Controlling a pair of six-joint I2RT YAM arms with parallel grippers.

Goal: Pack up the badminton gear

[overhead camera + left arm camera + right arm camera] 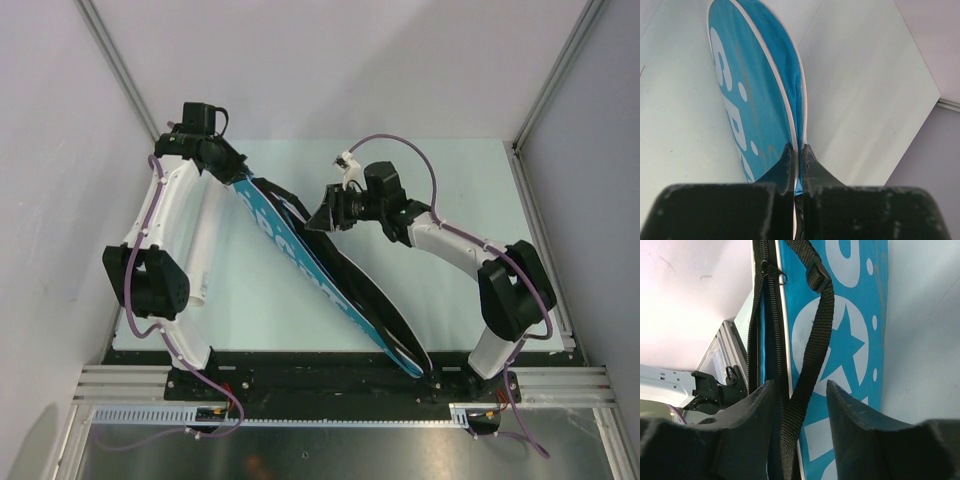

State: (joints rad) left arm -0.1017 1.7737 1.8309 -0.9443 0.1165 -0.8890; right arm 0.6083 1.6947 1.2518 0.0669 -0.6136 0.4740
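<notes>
Blue racket bag [750, 90] in left jaws

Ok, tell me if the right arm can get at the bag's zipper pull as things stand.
Probably yes. The right gripper is open and points along the bag, with the zipper pull just ahead and nothing covering it. The black strap running between its jaws could snag, though.

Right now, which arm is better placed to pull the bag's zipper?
Probably right: the right end effector is open with the zipper pull just ahead, while the left end effector is shut on the bag's edge.
</notes>
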